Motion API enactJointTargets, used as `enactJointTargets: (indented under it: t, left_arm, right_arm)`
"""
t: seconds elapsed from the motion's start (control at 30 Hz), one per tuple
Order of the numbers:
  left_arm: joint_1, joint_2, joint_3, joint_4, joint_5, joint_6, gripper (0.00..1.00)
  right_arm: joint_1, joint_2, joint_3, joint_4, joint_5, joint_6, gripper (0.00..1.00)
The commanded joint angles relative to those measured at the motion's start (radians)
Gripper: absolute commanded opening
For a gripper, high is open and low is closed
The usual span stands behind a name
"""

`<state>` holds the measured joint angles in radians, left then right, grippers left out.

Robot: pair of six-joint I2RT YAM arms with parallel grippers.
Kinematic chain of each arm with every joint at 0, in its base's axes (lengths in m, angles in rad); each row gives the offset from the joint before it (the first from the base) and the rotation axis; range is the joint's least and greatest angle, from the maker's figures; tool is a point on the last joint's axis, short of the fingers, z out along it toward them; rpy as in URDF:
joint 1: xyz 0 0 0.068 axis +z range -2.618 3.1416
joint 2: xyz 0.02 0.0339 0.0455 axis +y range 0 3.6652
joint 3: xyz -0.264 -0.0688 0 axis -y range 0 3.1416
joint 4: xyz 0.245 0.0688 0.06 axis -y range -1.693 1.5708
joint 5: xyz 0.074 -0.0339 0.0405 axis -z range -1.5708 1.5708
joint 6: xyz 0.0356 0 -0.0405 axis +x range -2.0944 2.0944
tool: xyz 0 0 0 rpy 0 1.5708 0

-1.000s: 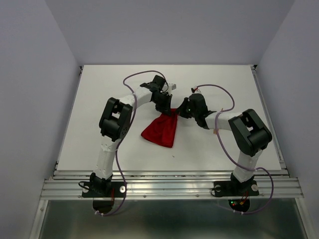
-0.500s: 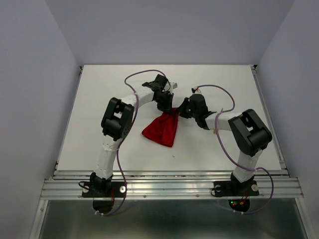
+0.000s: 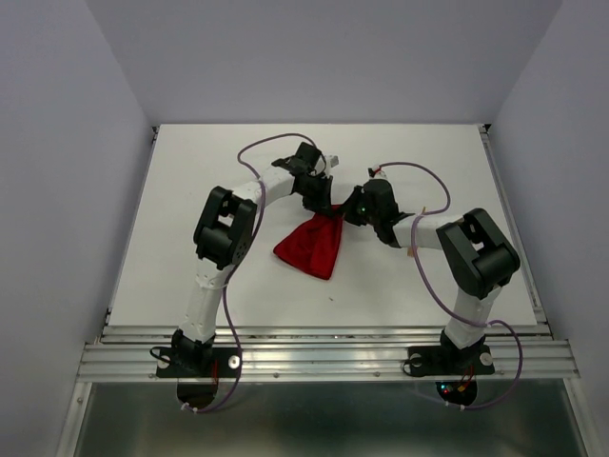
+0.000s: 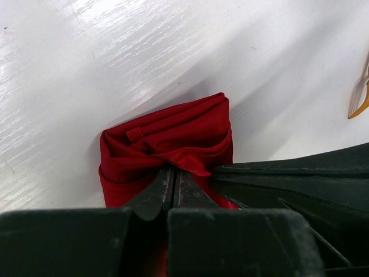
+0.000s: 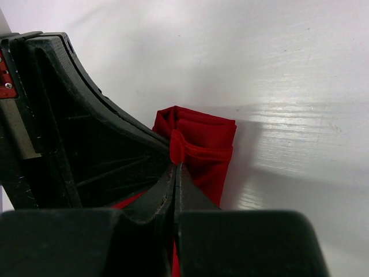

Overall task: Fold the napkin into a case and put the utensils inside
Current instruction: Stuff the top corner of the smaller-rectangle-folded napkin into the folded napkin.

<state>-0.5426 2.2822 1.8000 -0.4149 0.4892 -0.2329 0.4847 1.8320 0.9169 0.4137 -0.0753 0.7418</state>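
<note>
Robotics lab test cell: white table (image 3: 171, 209), plain lavender walls (image 3: 324, 57), aluminium mounting rail (image 3: 324, 360).

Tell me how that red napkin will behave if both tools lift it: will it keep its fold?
Probably floppy: the napkin bunches into soft rolls where the left tool and right tool pinch its edge. It likely won't keep a crisp fold unsupported, since the layers look loose and rounded. The cloth looks thin, so it is likely light for its size.

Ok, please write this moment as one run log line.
left gripper: shut on napkin; right gripper: shut on napkin; utensil: apart from napkin
</note>
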Motion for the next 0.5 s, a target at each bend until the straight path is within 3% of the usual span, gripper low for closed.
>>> enactJointTargets:
  t: [0.0, 0.47]
  left_arm:
    - [-0.022, -0.056, -0.016, 0.053, 0.026, -0.029, 0.00]
    - [-0.031, -0.033, -0.017, 0.051, 0.023, -0.014, 0.00]
  right_arm:
    - [-0.005, -0.008, 0.019, 0.060, 0.008, 0.016, 0.01]
    - [-0.005, 0.035, 0.048, 0.024, 0.005, 0.005, 0.01]
